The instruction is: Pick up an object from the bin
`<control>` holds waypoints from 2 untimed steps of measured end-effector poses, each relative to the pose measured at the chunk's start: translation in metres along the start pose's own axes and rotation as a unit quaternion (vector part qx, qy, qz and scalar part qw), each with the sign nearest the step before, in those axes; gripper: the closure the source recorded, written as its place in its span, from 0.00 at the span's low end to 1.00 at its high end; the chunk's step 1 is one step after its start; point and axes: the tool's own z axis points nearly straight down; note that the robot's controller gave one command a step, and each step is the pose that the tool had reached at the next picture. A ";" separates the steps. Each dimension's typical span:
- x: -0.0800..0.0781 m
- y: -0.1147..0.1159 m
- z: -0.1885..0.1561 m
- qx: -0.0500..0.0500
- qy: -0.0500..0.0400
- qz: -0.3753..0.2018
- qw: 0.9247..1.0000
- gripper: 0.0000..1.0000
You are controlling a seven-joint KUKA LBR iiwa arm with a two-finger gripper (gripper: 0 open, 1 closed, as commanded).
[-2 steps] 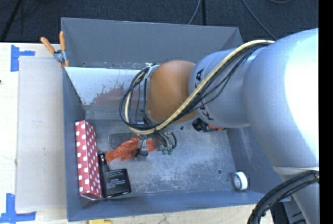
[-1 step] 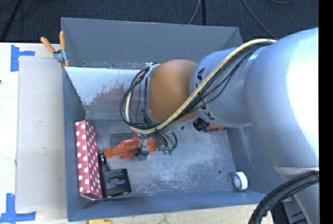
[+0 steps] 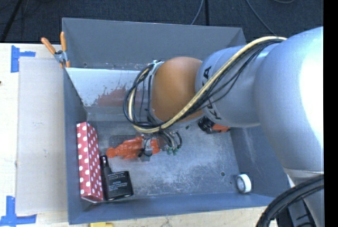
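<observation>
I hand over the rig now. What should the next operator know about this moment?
Gripper: low over the middle of the bin, at the right end of an orange object on the floor; a grip cannot be confirmed.
Other things: red dotted box along the left wall, black bottle beside it, white ring in the near right corner.
Done: nothing lifted yet.
Left: grasp one thing and raise it out.

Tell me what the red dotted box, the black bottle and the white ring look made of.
Red dotted box: likely cardboard or printed paper wrap, matte, with crisp folded edges. Black bottle: probably plastic, slightly shiny, with a label on its face. White ring: smooth and glossy, perhaps a tape roll or plastic; unclear.
</observation>
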 end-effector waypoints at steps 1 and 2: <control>-0.001 0.000 -0.008 0.000 -0.002 0.000 1.000 1.00; -0.001 0.000 -0.010 0.000 -0.001 0.001 1.000 1.00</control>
